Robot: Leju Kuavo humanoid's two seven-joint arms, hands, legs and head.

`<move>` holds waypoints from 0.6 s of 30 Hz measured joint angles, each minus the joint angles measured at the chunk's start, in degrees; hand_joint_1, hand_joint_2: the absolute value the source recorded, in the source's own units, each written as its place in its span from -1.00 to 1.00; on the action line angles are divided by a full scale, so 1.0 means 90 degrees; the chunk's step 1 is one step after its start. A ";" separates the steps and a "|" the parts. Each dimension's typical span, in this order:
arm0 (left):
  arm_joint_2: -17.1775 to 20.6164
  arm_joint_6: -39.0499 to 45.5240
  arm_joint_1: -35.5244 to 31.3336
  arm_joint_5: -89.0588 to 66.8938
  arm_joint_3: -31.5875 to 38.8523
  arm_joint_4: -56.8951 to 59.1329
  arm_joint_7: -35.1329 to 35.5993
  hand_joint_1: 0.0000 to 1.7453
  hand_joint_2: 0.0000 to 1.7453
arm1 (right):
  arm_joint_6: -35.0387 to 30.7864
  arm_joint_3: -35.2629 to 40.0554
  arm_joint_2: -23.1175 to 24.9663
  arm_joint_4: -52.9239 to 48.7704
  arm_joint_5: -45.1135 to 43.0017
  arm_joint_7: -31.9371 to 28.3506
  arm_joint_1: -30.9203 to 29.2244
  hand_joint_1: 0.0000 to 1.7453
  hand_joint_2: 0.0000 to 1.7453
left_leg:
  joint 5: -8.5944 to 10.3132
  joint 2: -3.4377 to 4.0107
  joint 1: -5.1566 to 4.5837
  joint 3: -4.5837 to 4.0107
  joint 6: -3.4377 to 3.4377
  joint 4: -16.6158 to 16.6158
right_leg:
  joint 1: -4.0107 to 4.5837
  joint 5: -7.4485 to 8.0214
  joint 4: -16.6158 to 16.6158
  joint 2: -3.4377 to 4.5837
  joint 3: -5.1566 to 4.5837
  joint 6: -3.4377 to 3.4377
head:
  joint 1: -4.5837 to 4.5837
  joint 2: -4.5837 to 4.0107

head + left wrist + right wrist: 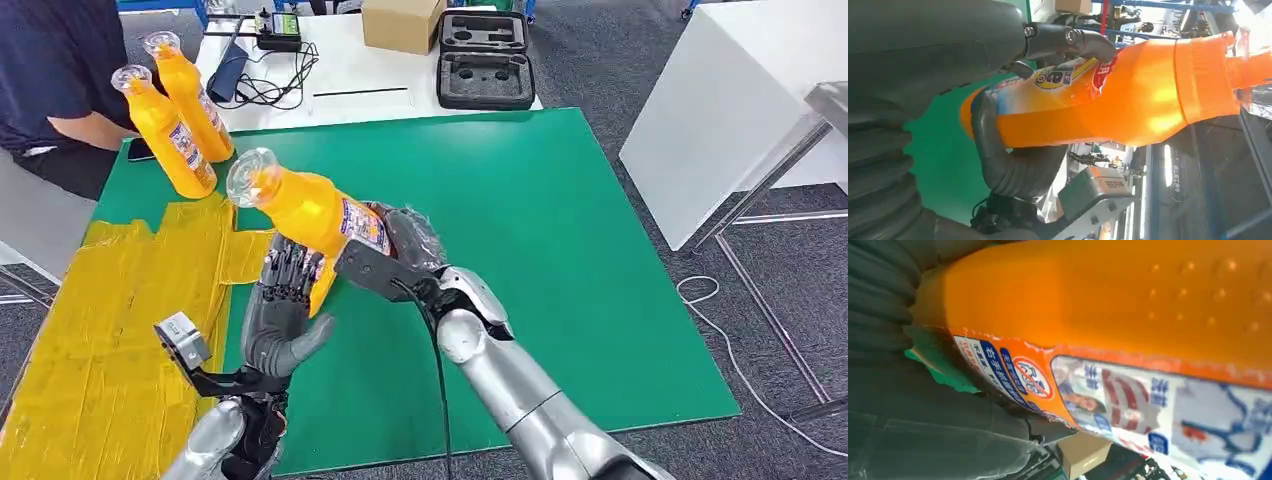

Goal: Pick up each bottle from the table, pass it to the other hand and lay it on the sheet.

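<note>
Left hand (285,300) open beside bottle (310,212), right hand (405,245) gripping its base, bottle held tilted above green mat (560,230) beside yellow sheet (110,330); risk of drop if right releases before left grip is firm.

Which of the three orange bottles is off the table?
The bottle in the right hand, held up beside the left hand. The other two bottles stand side by side near the table's far left corner.
</note>
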 measured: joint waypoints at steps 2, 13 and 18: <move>0.0000 0.0000 0.0021 0.0005 -0.0002 -0.0019 0.0010 -1.00 1.00 | 0.0000 0.0005 0.0041 0.0082 -0.0014 0.0000 -0.0027 1.00 1.00 | 0.0000 0.0000 0.0000 0.0000 0.0000 0.0000 | 0.0000 0.0001 0.0000 0.0001 0.0000 0.0000 | 0.0002 0.0000; -0.0095 0.0119 0.0172 -0.0150 0.0077 -0.0160 0.0070 -1.00 1.00 | -0.0022 0.0206 0.0265 0.0456 -0.0043 -0.0075 -0.0073 1.00 1.00 | 0.0000 0.0002 0.0000 0.0000 -0.0001 0.0000 | 0.0002 0.0000 0.0000 0.0001 -0.0004 0.0000 | 0.0000 0.0000; -0.0182 0.0199 0.0215 -0.0345 0.0194 -0.0243 0.0138 -1.00 1.00 | -0.0078 0.0459 0.0306 0.0488 -0.0343 0.0083 -0.0154 1.00 1.00 | 0.0000 0.0002 0.0000 -0.0001 -0.0001 0.0000 | 0.0001 0.0000 0.0000 0.0001 -0.0006 0.0000 | 0.0000 0.0002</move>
